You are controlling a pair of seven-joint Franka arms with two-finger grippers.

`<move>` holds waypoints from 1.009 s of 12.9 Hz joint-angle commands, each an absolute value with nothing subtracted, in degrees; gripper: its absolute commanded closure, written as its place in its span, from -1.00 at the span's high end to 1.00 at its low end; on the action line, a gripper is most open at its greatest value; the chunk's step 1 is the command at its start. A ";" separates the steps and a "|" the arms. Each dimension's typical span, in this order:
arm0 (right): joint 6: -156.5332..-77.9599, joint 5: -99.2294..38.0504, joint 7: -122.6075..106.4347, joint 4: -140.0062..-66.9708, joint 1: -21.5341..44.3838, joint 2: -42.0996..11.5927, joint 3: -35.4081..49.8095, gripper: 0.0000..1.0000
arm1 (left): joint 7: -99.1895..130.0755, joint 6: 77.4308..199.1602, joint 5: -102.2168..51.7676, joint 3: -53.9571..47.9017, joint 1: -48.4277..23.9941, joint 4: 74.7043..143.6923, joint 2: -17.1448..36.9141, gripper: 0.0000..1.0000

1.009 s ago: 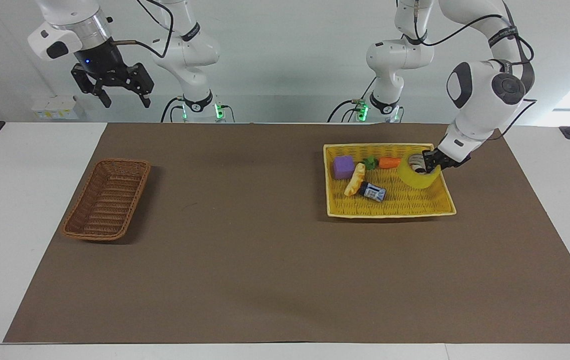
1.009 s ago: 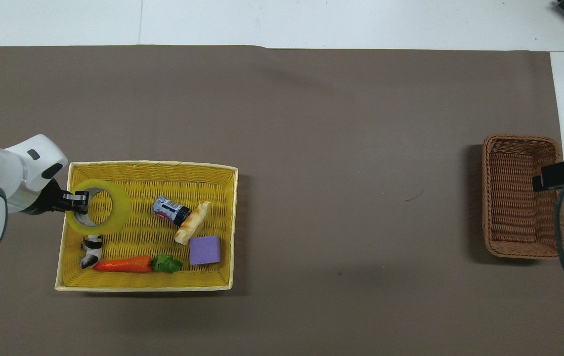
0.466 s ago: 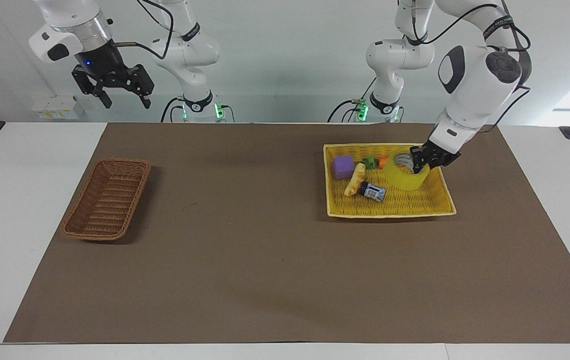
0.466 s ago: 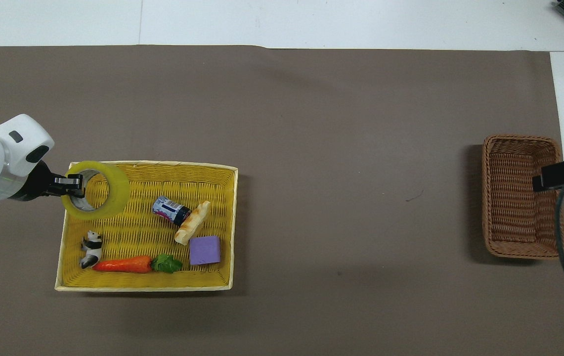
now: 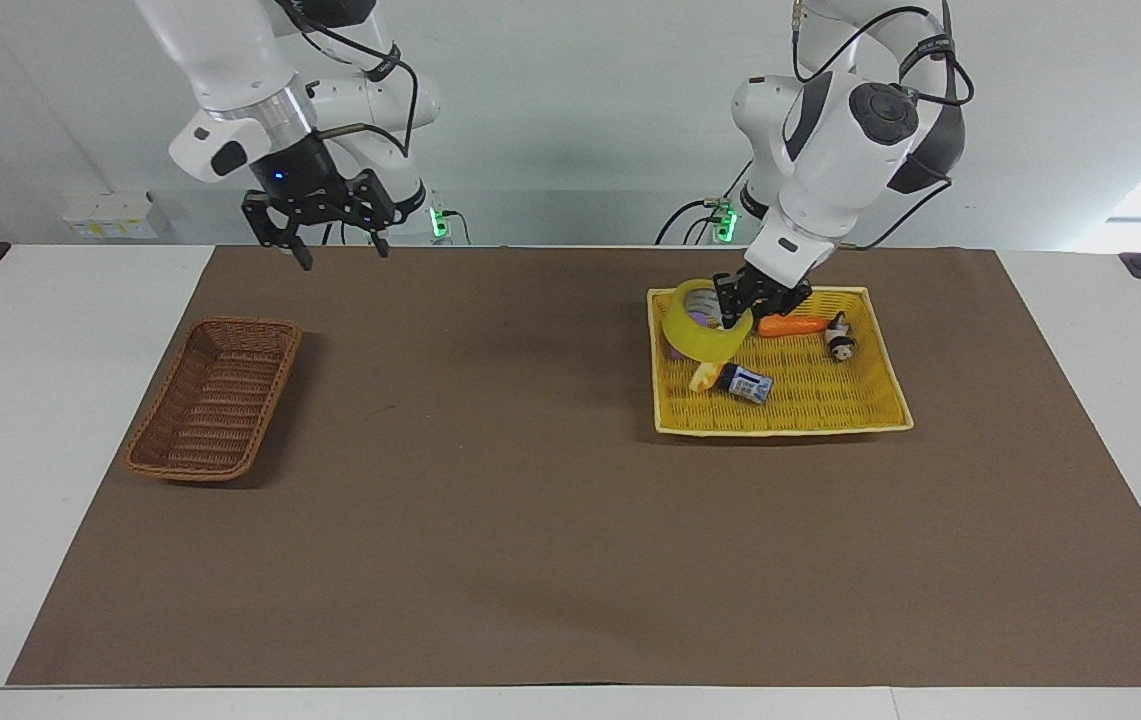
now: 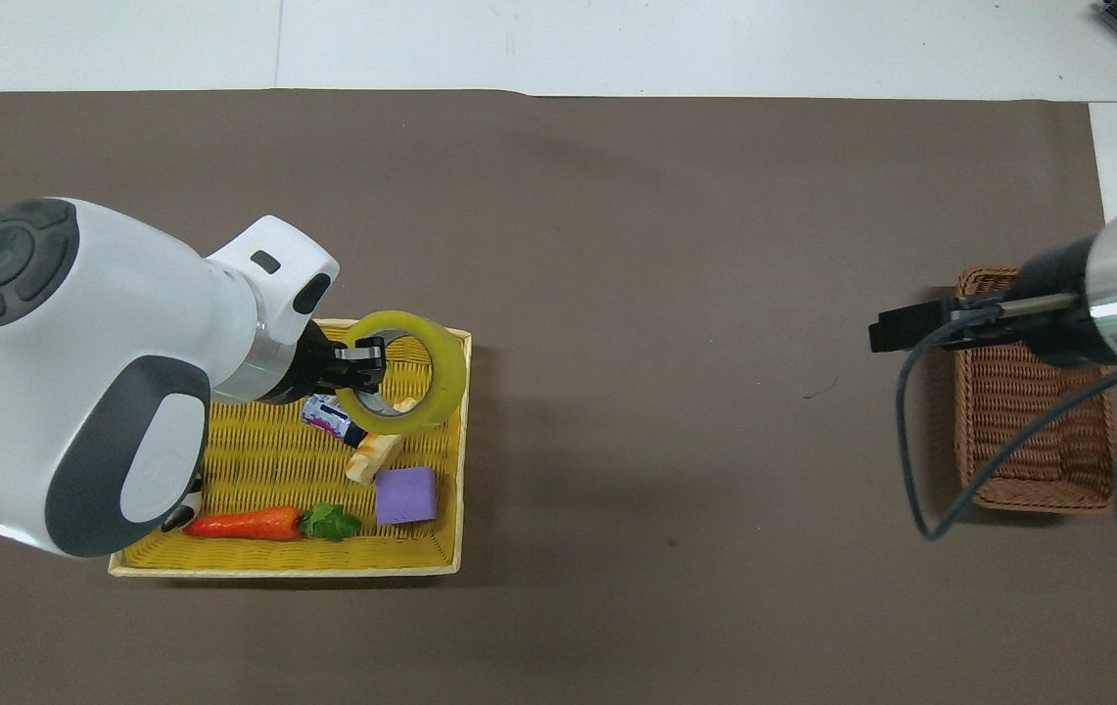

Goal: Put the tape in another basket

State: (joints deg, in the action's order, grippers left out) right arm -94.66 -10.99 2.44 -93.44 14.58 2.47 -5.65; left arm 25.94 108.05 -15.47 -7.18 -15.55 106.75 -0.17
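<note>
Your left gripper is clamped on the tape, lifted over the yellow tray's 9 o'clock end in the facing view; the carry to the basket remains, while your spread-fingered right gripper waits.

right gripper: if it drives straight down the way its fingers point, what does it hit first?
Probably bare brown mat: the right gripper hangs, fingers open and downward, above it, not over the dark brown wicker basket. Depth is uncertain.

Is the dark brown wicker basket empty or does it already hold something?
Empty, as far as shown: the dark brown wicker basket shows only bare weave in the facing view; overhead, the right arm covers part of it.
</note>
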 commanded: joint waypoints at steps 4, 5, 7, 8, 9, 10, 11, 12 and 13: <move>-97.21 -25.29 3.07 -96.23 18.98 0.44 -5.80 1.00 | 37.97 115.20 -30.47 -9.12 -20.04 101.42 3.60 -1.00; -97.90 -28.44 3.16 -98.15 18.98 0.79 -5.80 1.00 | 38.06 115.57 -31.37 -10.27 -20.04 101.43 3.60 -1.00; -103.07 -33.03 3.34 -100.89 20.55 0.88 -5.71 1.00 | 38.06 115.58 -31.38 -11.34 -21.96 101.43 3.43 -1.00; -104.14 -34.18 3.34 -101.07 21.09 0.44 -5.71 1.00 | 37.88 116.27 -31.38 -11.34 -23.28 101.43 3.51 -1.00; -104.76 -35.49 3.25 -101.68 21.18 0.27 -5.71 1.00 | 37.97 118.72 -31.38 -11.34 -24.60 101.34 3.52 -1.00; -106.42 -36.64 3.08 -102.91 21.27 0.44 -5.71 1.00 | 37.97 120.74 -31.38 -11.34 -25.65 101.42 3.52 -1.00; -107.91 -36.82 2.73 -103.88 22.05 0.61 -5.71 1.00 | 37.71 120.94 -31.29 -11.34 -26.10 101.34 3.52 -1.00; -108.02 -36.83 2.55 -104.23 22.32 0.70 -5.71 1.00 | 37.88 121.11 -31.29 -11.42 -26.45 101.16 3.52 -1.00; -107.15 -36.74 1.16 -104.85 22.15 1.05 -5.80 1.00 | 37.88 121.20 -31.29 -11.43 -26.54 101.08 3.52 -1.00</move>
